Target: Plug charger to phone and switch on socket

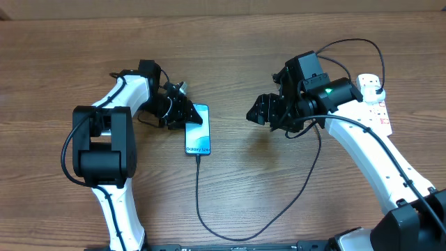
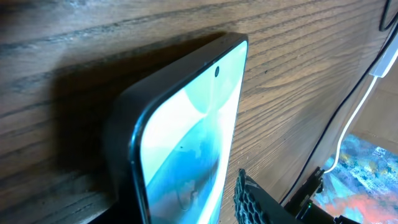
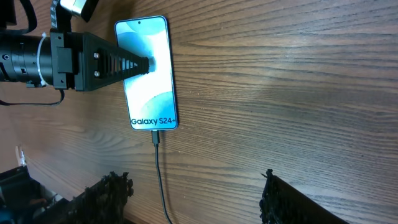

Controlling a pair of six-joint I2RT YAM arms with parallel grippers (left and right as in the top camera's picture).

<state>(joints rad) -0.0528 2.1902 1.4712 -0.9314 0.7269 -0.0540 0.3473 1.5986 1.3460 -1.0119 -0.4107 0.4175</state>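
The phone [image 1: 198, 132] lies flat on the wooden table, its screen lit and showing "Galaxy S24+" [image 3: 146, 74]. The charger's black cable [image 1: 197, 195] has its tip in the phone's bottom edge [image 3: 155, 134]. It loops toward the front edge and then up right toward the white socket strip [image 1: 373, 97]. My left gripper [image 1: 187, 115] is on the phone's upper left part, with one fingertip on the screen [image 3: 149, 62]. In the left wrist view the phone [image 2: 186, 137] fills much of the picture. My right gripper [image 1: 259, 111] is open and empty, right of the phone [image 3: 193, 180].
The socket's thick white cord [image 1: 376, 66] curls at the far right behind my right arm. Bare wood lies between the phone and the right gripper. The cable's loop nears the table's front edge [image 1: 230, 237].
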